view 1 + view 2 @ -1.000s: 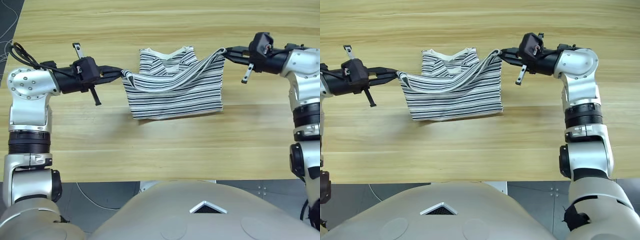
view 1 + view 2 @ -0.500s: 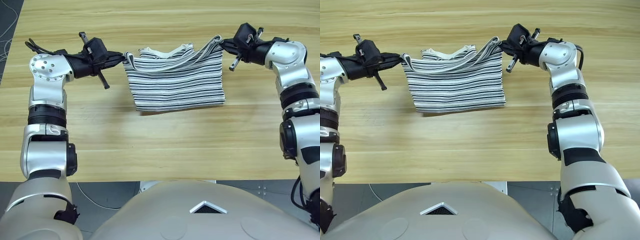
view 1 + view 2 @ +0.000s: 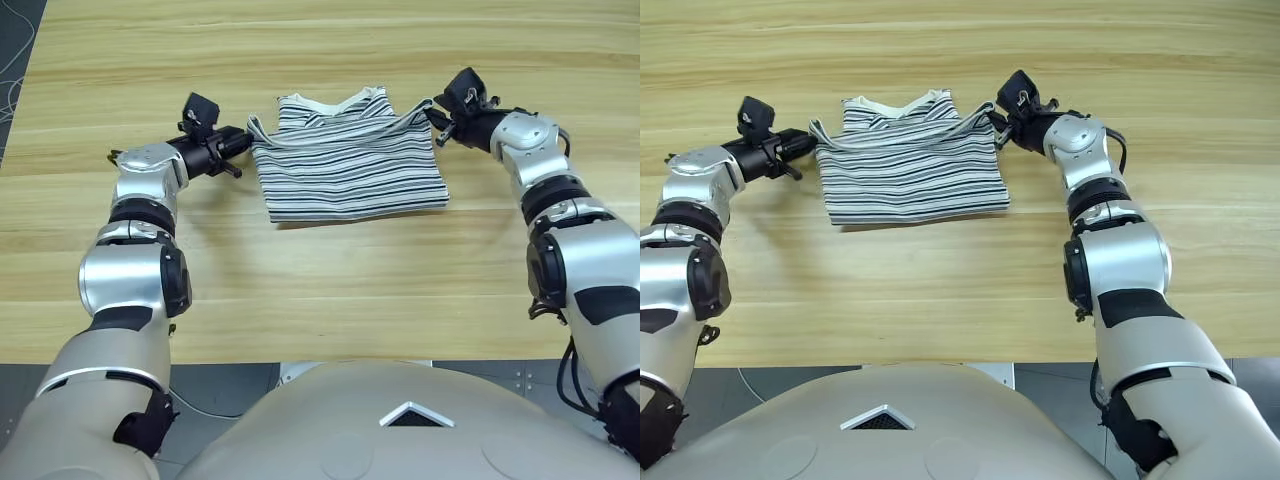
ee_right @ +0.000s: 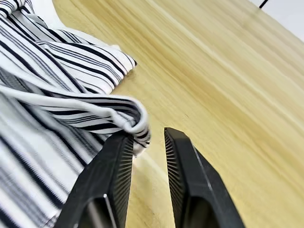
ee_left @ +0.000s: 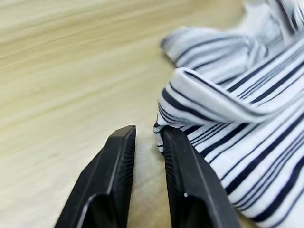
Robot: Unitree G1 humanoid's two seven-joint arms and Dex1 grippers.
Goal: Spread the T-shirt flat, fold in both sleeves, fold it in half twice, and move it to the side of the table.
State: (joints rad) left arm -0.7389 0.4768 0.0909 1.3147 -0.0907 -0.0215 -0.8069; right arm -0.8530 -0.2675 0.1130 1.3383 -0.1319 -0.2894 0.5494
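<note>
Here, the striped T-shirt (image 3: 345, 170) lies on the desk (image 3: 300, 280) between both hands.
Left hand (image 5: 147, 133) and right hand (image 4: 148, 135), narrowly parted and empty, touch its upper corners.

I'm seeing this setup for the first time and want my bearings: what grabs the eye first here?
A striped T-shirt lies folded in the middle of the wooden table, its top layer rumpled near the collar. The left gripper sits at its far left corner and the right gripper at its far right one, each with fingers slightly apart and no cloth between them.
</note>
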